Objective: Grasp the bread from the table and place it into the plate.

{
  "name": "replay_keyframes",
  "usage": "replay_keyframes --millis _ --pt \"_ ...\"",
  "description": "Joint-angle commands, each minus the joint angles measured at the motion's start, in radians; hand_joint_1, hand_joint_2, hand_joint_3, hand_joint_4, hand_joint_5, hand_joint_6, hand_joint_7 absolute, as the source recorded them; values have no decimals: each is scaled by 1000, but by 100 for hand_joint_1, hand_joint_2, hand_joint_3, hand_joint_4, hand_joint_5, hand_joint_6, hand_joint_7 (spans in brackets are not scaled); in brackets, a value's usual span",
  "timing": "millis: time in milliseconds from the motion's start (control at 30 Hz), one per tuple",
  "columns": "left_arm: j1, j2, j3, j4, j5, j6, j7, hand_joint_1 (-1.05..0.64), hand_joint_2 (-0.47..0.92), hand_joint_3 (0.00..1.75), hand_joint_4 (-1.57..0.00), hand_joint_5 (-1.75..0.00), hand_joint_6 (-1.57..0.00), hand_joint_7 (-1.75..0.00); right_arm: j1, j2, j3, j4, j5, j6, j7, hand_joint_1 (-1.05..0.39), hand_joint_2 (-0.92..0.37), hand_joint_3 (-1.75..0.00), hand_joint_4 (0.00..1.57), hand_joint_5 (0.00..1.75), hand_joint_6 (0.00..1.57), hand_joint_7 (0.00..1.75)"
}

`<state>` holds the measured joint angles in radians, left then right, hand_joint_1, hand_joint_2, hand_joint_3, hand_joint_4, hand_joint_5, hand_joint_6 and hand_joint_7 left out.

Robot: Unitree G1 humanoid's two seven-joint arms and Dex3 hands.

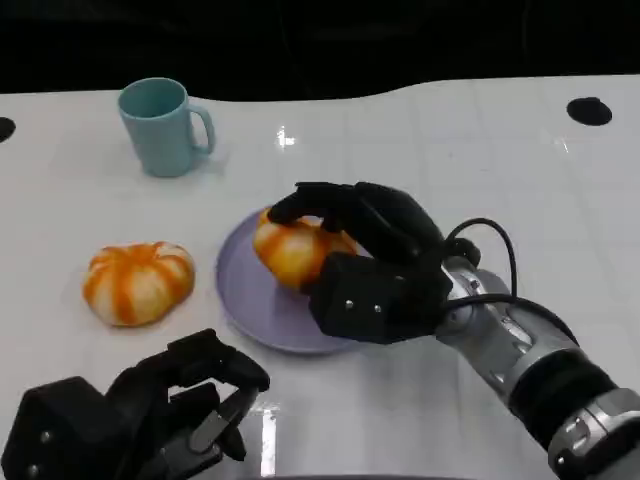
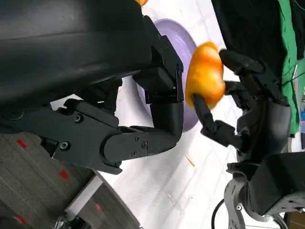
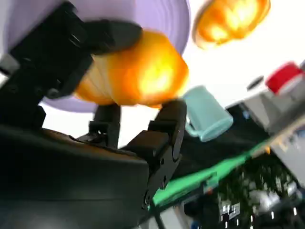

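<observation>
My right hand (image 1: 375, 265) grips an orange-and-white bread (image 1: 290, 250) over the far part of the purple plate (image 1: 250, 300), with fingers wrapped over its top. From the left wrist view the bread (image 2: 205, 76) is pinched between the right hand's fingers (image 2: 252, 109), just off the plate (image 2: 174, 31). The right wrist view has the bread (image 3: 138, 71) against the plate (image 3: 143, 14); I cannot tell if they touch. A second bread (image 1: 137, 282) lies on the table left of the plate. My left hand (image 1: 150, 410) hovers at the front left, holding nothing, fingers closed.
A teal mug (image 1: 160, 125) stands at the back left, well behind the second bread. A black round mark (image 1: 588, 110) sits at the table's far right. The white table runs to a dark edge at the back.
</observation>
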<state>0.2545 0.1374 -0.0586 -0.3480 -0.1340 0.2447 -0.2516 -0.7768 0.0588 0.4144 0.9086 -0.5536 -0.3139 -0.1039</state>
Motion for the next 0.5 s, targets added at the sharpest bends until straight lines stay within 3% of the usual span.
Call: replay_keyframes --millis 33,267,500 --pt "1 9 -3 -12 17 0 12 -39 92 51 -66 -175 -60 -137 3 -47 24 -85 -3 52 111 -56 -92 -27 1 36 30 0" --pt "2 7 -3 -13 15 -3 10 -39 92 52 -67 -175 -60 -138 68 -91 34 -219 3 108 214 -64 -92 -31 0 34 31 1" --pt "0 4 -1 -10 11 -5 8 -40 92 52 -67 -175 -60 -138 163 -135 6 -401 37 146 276 -62 -92 -31 4 41 31 1"
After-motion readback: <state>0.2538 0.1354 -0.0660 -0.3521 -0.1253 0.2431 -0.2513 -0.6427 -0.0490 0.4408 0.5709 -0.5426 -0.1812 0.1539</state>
